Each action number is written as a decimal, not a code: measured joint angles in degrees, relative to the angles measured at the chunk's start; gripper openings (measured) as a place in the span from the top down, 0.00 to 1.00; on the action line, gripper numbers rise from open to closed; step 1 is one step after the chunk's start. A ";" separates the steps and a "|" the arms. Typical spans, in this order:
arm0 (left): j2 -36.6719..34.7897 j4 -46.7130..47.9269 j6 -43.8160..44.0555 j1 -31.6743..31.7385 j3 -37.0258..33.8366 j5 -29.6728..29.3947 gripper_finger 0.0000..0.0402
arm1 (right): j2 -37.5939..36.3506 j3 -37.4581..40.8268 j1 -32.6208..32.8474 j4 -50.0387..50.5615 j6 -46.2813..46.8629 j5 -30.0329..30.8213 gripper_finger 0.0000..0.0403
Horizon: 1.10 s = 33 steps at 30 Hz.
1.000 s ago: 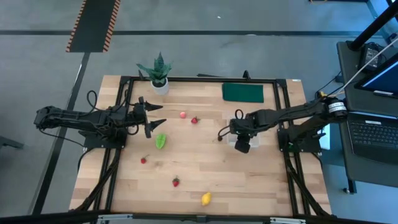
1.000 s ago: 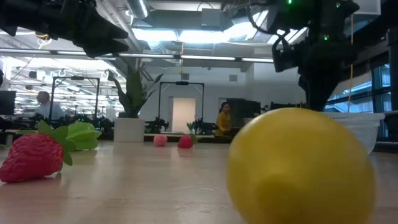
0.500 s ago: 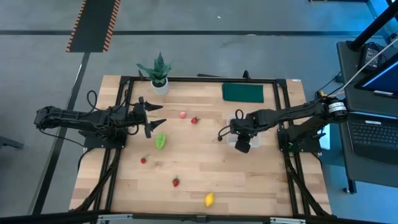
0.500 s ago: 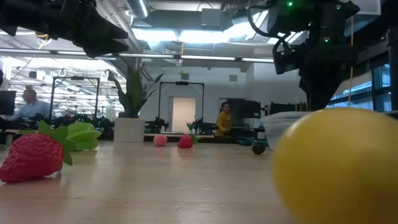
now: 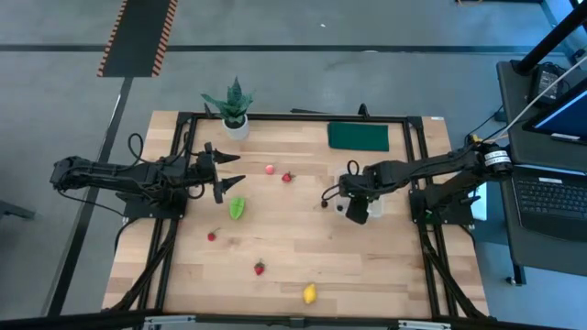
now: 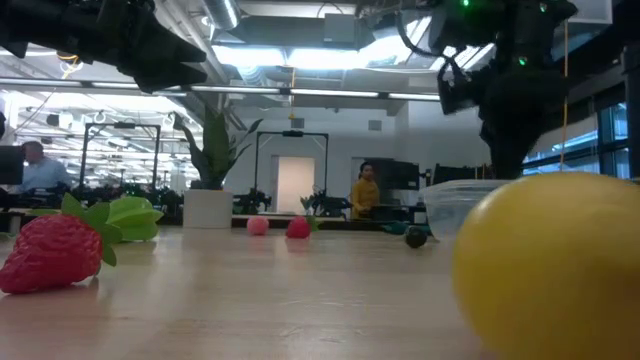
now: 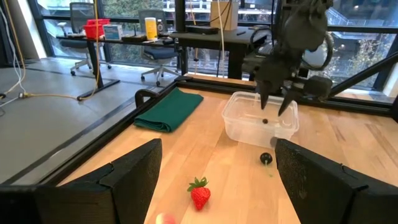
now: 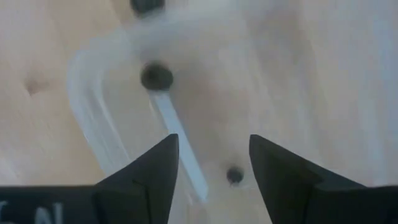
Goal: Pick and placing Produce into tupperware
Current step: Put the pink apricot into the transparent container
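The right gripper (image 5: 354,210) hangs directly over the clear tupperware (image 7: 258,117), which sits on the right half of the wooden table (image 5: 303,247), in front of the folded dark green cloth (image 5: 358,136). Its fingers (image 8: 144,180) are spread apart with nothing between them, pointing down into the box. Inside the tupperware lies one dark berry (image 8: 157,77), with a smaller dark speck (image 8: 234,175) nearby on the box floor. Another dark berry (image 7: 266,158) rests on the table just outside the box, on the side toward the table's middle.

The left gripper (image 5: 229,170) waits above the left half of the table, fingers (image 7: 134,171) wide apart and empty, aimed toward the centre. Just beside it lies the green leafy piece (image 5: 238,207). Near the table's middle, a pink round fruit (image 5: 270,169) and a strawberry (image 5: 287,177) lie close together but apart. Two more small red berries lie nearer the front edge, one (image 5: 212,236) below the leafy piece and one (image 5: 260,268) farther toward the front. The yellow lemon (image 5: 309,293) sits near the front edge, well apart from the tupperware; it fills the low view's right side. A potted green plant (image 5: 234,107) stands at the table's back left edge.
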<state>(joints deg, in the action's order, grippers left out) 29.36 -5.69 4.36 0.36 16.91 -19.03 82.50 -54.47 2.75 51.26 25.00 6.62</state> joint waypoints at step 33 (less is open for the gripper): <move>32.59 21.70 0.54 13.69 28.87 17.98 0.24 | -22.45 -6.14 0.01 -11.18 -2.01 21.34 0.49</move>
<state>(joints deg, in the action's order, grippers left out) 61.96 16.01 4.90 14.05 45.78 -1.04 60.05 -60.61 2.76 40.07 22.98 27.97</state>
